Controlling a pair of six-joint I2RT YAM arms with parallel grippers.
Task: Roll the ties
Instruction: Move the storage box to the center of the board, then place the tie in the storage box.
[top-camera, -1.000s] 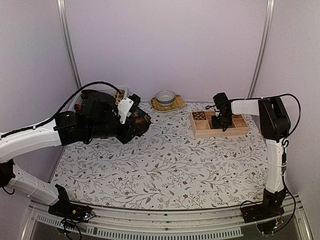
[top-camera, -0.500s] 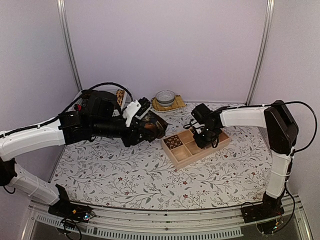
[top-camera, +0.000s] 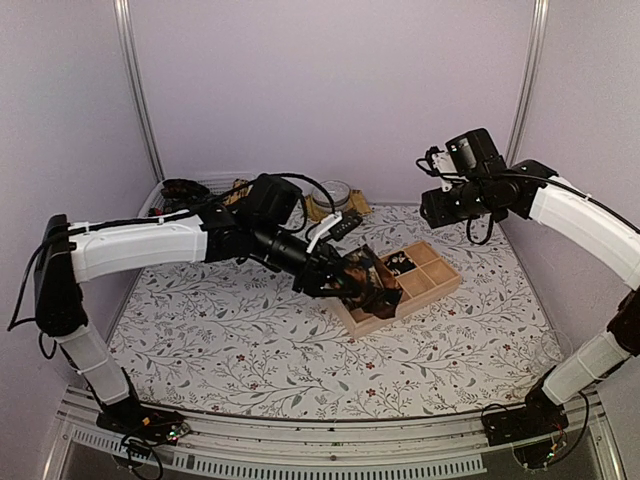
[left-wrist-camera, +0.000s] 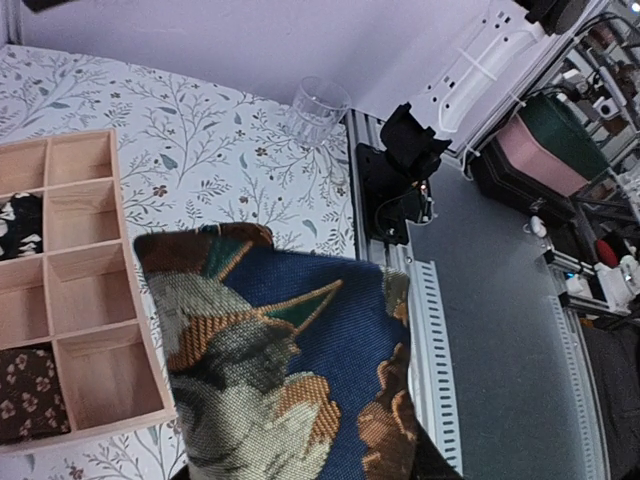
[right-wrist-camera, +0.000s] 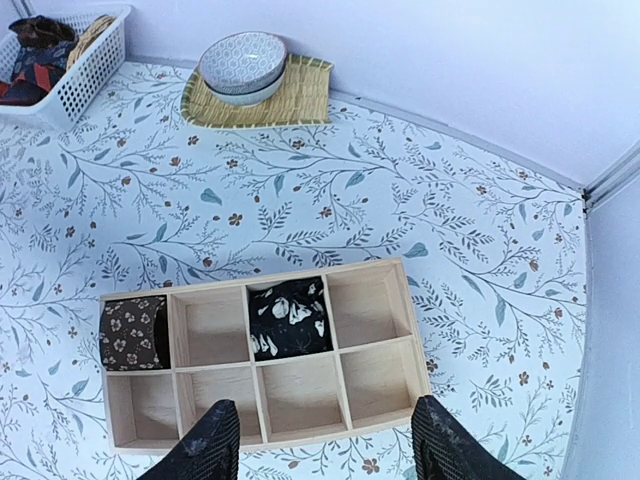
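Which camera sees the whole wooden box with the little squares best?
The right wrist view: it looks straight down on the wooden box, showing all eight squares and two rolled ties inside. In the top view the held tie hides one end. The left wrist view catches only part.

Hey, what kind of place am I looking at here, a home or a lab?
Probably a robot lab test booth, not a home: a left arm and right arm bolted to a metal rail, plain white partition walls around the floral-cloth table, equipment cases beside it.
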